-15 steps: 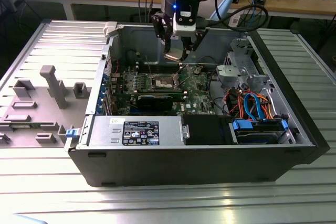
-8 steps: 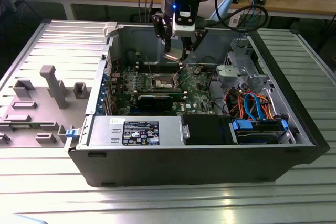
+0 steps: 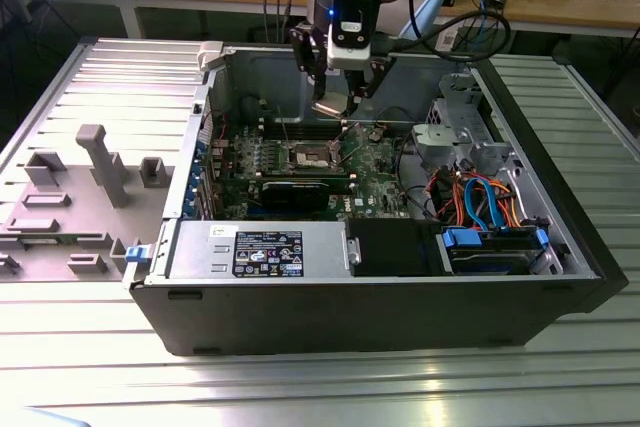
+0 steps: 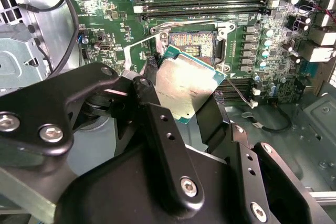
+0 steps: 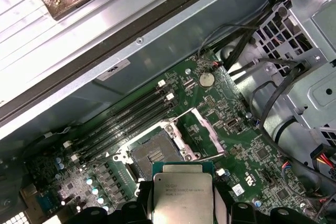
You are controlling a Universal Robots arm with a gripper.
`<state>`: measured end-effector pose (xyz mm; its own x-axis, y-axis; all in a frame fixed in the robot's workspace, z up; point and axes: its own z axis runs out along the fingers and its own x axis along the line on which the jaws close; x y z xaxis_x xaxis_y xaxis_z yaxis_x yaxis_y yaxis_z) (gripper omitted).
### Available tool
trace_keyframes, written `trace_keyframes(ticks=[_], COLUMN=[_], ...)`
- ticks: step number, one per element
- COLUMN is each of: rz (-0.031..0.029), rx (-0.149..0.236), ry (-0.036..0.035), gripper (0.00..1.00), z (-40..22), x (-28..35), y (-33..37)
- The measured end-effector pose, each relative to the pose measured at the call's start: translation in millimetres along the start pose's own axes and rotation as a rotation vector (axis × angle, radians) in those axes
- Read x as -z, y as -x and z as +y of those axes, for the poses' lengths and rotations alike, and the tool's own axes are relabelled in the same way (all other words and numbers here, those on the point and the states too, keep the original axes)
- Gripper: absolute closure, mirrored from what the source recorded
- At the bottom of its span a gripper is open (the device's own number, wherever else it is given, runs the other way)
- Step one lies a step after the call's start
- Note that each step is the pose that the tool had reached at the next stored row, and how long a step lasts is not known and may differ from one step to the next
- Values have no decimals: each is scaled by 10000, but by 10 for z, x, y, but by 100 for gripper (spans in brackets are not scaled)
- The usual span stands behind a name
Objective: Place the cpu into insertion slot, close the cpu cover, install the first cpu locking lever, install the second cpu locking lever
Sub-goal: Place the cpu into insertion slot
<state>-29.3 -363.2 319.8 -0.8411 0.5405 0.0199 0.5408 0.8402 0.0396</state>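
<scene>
Cpu [image 4: 184, 85] is clamped between the black fingers [image 4: 210, 119] of the gripper [image 4: 181, 95]. They are closed narrowly on two opposite edges of it, so those edges are hidden and mainly the silvery face with its green border can be seen. In both wrist views the chip hangs tilted just beside the insertion slot [image 4: 191, 45] and covers one corner of its rim; whether it touches the rim I cannot tell. In the first wrist view the cpu [image 5: 182, 200] is cut off by the edge of the picture, with the gripper [image 5: 182, 208] at its two sides, and the insertion slot [image 5: 155, 155] lies uncovered with its dark centre showing. The cpu cover [image 5: 205, 129] stands tilted up from one side of the socket and does not lie on it. A thin wire bar [image 4: 184, 23] runs along the rim, but its ends are hard to follow. In the exterior view the gripper [image 3: 335, 99] is inside the open computer case [image 3: 400, 317], at about 1 o'clock from the insertion slot [image 3: 310, 155]. There the cpu [image 3: 333, 107] shows as a pale sliver under the fingertips. From the slot, the drive cage [image 3: 465, 137] is at 3 o'clock, the power supply [image 3: 260, 252] at 6 o'clock, and a grey plastic fixture [image 3: 100, 162] at 9 o'clock, outside the case.
</scene>
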Motion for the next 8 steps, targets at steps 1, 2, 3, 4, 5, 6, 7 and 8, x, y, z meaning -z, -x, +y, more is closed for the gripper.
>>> trace_keyframes(ticks=[1,2,3,4,5,6,7,8], rz=[-1,-3,-3,-4,-5,-5,-6,-7], rx=[-17,-48,-64,-77,-102,-121,-145,-172], ry=[0,1,1,1,2,2,3,4], gripper=[45,45,45,45,45,45,45,45], z=[0,0,0,0,0,0,0,0], x=[0,0,-1,-1,-1,-1,-1,-2], y=[0,0,0,0,0,0,0,0])
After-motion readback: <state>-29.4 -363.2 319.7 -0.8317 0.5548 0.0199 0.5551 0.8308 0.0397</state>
